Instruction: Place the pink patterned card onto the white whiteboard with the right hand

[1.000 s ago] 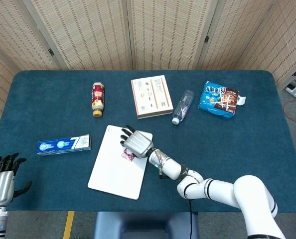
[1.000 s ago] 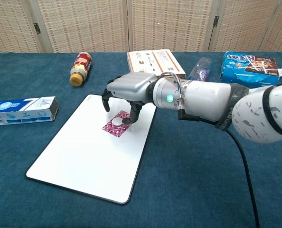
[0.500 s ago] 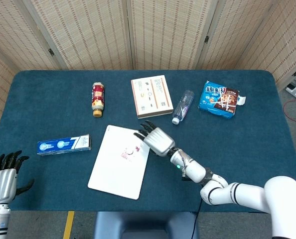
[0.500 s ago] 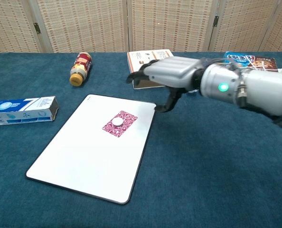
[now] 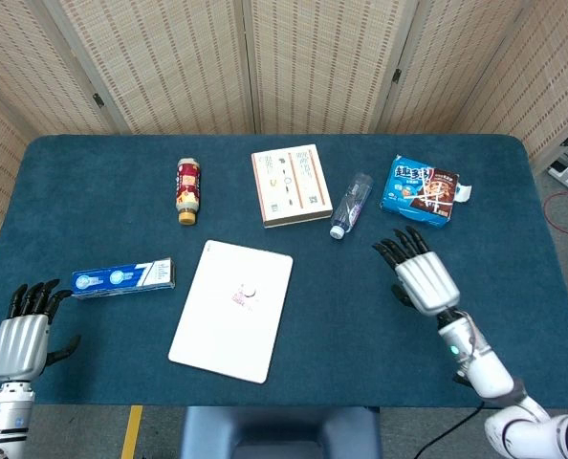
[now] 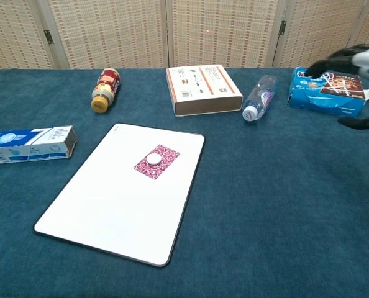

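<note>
Fingers of the right hand are spreading apart with nothing between them, hovering over bare cloth near the table's right side, just in front of the blue snack box. In the chest view dark fingers and part of the silver hand are showing at the right edge, over that same box. The left hand is hovering open and empty by the table's front-left corner, fingers apart.

The pink patterned card is lying flat on the white whiteboard, toward its far half, with a small white round magnet sitting on its middle. The whiteboard is lying near the front edge, left of centre. A blue toothpaste box is lying just left of it. Along the far side a red-labelled bottle, a boxed book and a clear water bottle are lying in a row, all well apart from the board.

Half a second ago the right hand was hanging at the whiteboard's far right corner; a second ago its fingers were down on the card. It is now pulling well away to the right, leaving the card in place.
</note>
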`<state>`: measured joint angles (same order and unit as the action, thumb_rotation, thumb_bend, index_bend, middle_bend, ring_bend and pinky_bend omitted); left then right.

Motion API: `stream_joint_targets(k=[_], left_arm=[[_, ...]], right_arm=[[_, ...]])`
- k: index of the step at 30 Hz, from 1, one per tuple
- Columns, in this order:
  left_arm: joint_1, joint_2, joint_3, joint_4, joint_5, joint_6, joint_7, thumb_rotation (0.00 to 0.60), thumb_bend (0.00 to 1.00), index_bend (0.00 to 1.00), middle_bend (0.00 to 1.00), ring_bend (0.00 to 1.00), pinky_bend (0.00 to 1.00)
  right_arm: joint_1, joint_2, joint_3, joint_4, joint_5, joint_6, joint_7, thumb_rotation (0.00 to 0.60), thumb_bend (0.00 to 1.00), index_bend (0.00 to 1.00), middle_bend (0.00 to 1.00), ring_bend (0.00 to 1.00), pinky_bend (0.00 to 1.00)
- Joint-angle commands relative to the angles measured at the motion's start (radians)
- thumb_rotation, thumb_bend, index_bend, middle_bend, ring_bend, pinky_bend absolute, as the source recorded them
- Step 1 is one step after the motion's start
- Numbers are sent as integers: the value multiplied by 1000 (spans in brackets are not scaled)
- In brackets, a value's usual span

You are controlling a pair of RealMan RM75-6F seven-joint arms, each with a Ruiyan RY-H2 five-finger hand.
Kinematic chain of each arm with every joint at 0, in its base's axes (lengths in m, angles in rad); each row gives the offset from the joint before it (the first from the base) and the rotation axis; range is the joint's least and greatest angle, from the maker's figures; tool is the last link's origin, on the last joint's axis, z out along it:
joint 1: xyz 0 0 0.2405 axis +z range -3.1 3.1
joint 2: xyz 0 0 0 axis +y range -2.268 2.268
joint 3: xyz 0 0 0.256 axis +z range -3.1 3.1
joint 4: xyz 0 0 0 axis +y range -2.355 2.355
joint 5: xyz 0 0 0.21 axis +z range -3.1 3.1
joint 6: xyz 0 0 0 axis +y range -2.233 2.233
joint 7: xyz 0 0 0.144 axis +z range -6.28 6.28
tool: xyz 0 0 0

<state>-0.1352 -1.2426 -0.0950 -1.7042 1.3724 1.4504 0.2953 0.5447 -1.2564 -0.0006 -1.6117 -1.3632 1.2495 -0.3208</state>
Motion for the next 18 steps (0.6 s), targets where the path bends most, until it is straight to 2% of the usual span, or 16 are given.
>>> stream_joint_targets(k=[1, 10, 18], left_arm=[[-6, -7, -3, -1, 3, -2, 5, 600, 286, 240, 141, 115, 0], [-17, -33, -12, 6, 2, 7, 18, 600, 286, 216, 141, 115, 0], [-19, -46, -17, 16, 4, 18, 14, 600, 286, 207, 141, 115, 0]], right_arm=[[-133, 71, -60, -46, -38, 134, 64, 600, 369, 139, 187, 62, 0], [-325, 138, -98, -59, -60, 312, 169, 600, 368, 139, 180, 63, 0], [-412, 132, -87, -13, -56, 355, 255, 600, 368, 139, 180, 59, 0]])
